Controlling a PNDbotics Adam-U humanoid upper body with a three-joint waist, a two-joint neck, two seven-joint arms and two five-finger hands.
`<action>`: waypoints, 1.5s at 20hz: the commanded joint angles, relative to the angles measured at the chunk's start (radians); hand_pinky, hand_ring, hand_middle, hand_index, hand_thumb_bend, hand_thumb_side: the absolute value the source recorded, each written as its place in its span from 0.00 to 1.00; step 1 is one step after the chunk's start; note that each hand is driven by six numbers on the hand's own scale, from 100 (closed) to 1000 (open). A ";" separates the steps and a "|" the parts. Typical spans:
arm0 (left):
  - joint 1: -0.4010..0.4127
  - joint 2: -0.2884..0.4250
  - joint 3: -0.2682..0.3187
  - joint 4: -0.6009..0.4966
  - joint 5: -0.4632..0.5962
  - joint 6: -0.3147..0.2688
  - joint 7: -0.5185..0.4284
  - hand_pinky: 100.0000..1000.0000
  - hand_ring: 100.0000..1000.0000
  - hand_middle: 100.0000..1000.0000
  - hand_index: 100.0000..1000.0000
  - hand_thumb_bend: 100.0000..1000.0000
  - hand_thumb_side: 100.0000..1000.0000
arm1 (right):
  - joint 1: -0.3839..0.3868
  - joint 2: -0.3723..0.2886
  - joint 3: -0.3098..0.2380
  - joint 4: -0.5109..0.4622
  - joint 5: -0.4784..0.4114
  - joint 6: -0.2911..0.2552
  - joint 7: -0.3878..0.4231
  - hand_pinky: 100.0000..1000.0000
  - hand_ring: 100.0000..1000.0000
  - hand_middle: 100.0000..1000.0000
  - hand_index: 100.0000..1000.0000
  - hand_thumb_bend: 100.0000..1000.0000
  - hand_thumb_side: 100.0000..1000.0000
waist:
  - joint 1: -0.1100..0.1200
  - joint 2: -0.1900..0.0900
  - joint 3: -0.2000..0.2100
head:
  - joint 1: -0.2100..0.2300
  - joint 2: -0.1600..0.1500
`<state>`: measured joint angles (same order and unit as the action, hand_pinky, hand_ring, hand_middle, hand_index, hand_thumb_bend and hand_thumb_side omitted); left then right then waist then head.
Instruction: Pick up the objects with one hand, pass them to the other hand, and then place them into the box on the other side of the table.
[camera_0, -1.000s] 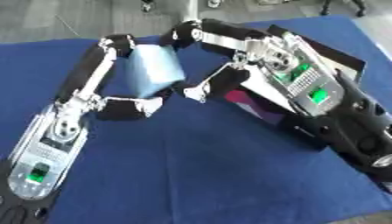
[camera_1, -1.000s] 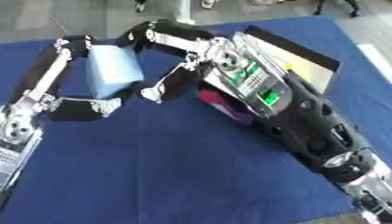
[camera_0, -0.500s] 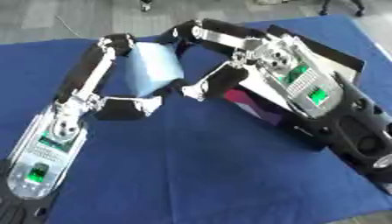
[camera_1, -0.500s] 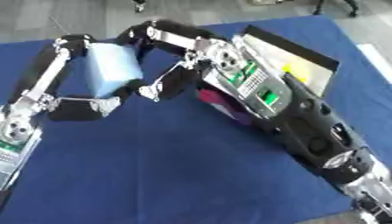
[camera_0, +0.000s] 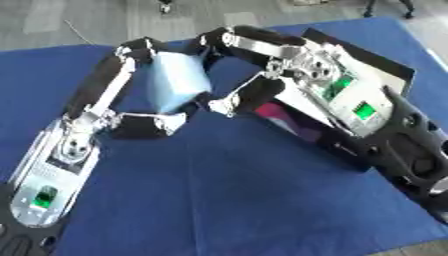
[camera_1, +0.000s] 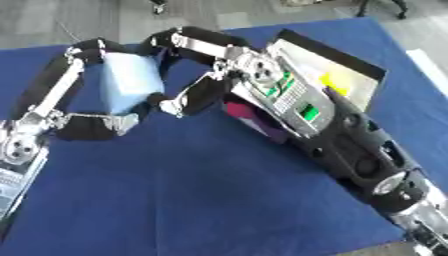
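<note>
Pale blue block (camera_0: 175, 82) upright, between both robot hands.

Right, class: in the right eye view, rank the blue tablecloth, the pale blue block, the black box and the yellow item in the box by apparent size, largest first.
1. Blue tablecloth
2. Black box, partly hidden by the right arm, so unsure
3. Pale blue block, close to the box's visible part
4. Yellow item

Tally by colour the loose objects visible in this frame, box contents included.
Light blue: 1, the light blue block held between the left hand and right hand.
Yellow: 1, a yellow object in the box.
Total: 2.
</note>
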<state>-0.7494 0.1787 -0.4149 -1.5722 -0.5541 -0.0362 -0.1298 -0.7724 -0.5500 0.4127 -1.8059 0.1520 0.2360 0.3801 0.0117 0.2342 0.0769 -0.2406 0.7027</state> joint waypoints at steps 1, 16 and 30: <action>-0.012 -0.009 -0.009 -0.008 -0.024 -0.008 -0.009 0.80 0.73 0.71 0.78 0.48 0.52 | -0.018 -0.022 -0.026 -0.011 -0.002 0.003 -0.018 0.86 0.65 0.48 0.53 0.00 0.00 | -0.010 -0.024 0.000 | -0.001 -0.001; -0.004 -0.011 0.002 0.005 -0.071 0.118 0.099 0.82 0.75 0.72 0.79 0.57 0.67 | -0.005 -0.037 -0.036 -0.021 -0.002 0.008 -0.028 0.85 0.65 0.47 0.52 0.00 0.00 | -0.010 -0.024 -0.006 | 0.002 -0.006; 0.024 0.029 0.021 -0.001 -0.094 0.153 0.128 0.82 0.75 0.72 0.78 0.56 0.65 | 0.041 -0.097 -0.073 -0.058 -0.015 0.014 -0.053 0.86 0.65 0.47 0.52 0.00 0.00 | -0.011 -0.036 -0.019 | 0.005 0.001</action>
<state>-0.7142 0.1867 -0.4063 -1.5556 -0.6491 0.1187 -0.0025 -0.7196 -0.6129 0.3600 -1.8411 0.1438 0.2500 0.3365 0.0117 0.2342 0.0587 -0.2367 0.7020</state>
